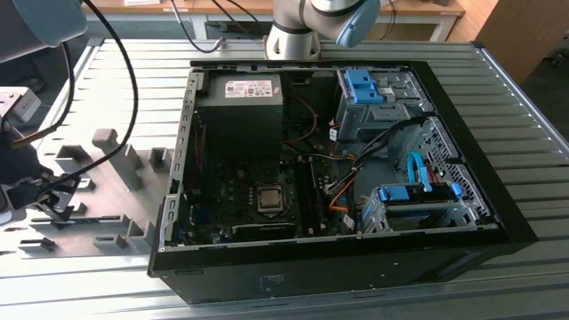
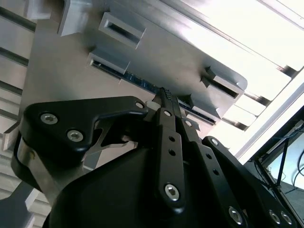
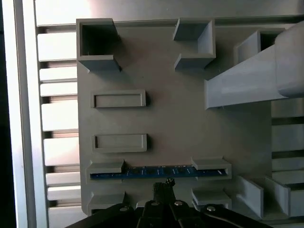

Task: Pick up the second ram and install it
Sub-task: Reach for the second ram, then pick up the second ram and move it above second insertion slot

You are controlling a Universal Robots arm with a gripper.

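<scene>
Found the grey holder block (image 1: 116,193) at the exterior view's left, the second ram (image 3: 159,172) standing edgewise in its slots. Caught the gripper (image 3: 164,183) clenched on nothing, tips just beside that stick. Saw the open computer case (image 1: 498,220) further right.

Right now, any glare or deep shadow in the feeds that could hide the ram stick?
First wrist view: the table blows out to white along one side, but the second ram in the grey holder block is evenly lit. Second wrist view: strong glare on the table, the gripper dark against it. Exterior view: uneven light, the computer case interior in shadow.
</scene>
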